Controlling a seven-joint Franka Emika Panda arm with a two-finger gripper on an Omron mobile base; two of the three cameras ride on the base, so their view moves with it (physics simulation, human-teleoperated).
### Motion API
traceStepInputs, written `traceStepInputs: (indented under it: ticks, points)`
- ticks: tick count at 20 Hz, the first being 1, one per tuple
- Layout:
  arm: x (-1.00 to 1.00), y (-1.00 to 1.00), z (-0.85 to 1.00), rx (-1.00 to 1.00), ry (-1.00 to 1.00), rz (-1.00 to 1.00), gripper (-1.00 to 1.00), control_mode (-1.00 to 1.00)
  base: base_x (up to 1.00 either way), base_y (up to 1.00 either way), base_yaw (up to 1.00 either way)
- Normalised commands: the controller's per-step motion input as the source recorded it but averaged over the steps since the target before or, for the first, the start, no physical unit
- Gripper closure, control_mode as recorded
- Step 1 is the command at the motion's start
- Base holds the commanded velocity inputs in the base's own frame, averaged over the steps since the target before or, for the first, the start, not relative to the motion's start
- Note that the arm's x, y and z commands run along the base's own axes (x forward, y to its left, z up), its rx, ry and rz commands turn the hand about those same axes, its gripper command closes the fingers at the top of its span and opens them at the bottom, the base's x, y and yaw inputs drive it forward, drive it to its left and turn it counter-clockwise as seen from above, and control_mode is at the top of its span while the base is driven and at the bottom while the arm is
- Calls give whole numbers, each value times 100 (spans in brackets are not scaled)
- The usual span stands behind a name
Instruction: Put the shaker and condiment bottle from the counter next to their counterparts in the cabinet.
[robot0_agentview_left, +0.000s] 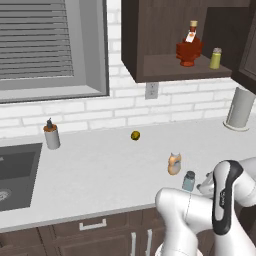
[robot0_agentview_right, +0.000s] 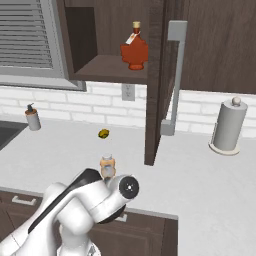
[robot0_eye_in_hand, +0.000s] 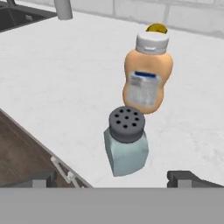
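The arm is folded low at the counter (robot0_agentview_left: 100, 170) edge; the gripper (robot0_eye_in_hand: 113, 178), fingers spread wide, is aimed at the shaker (robot0_eye_in_hand: 126, 141) before the condiment bottle (robot0_eye_in_hand: 147, 75).

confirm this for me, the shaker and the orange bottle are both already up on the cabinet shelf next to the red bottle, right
Not right. The shaker and the orange bottle stand on the counter, as the left base view and the hand view show. The red bottle is indeed on the cabinet shelf, with only the yellow-green shaker near it.
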Motion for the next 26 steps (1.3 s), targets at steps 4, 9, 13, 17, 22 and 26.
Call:
traceStepInputs:
  ticks: [4,9,13,17,22,26]
  points:
    - [0,0,-16,0,-3,0,-100,-100,0,0,0]
    - [0,0,-16,0,-2,0,-100,-100,0,0,0]
    - [1,0,-9,0,0,0,-100,-100,0,0,0]
    - [2,0,-3,0,0,0,-100,-100,0,0,0]
    - [13,0,0,2,0,0,-100,-100,0,0,0]
    - [15,0,0,3,0,0,-100,-100,0,0,0]
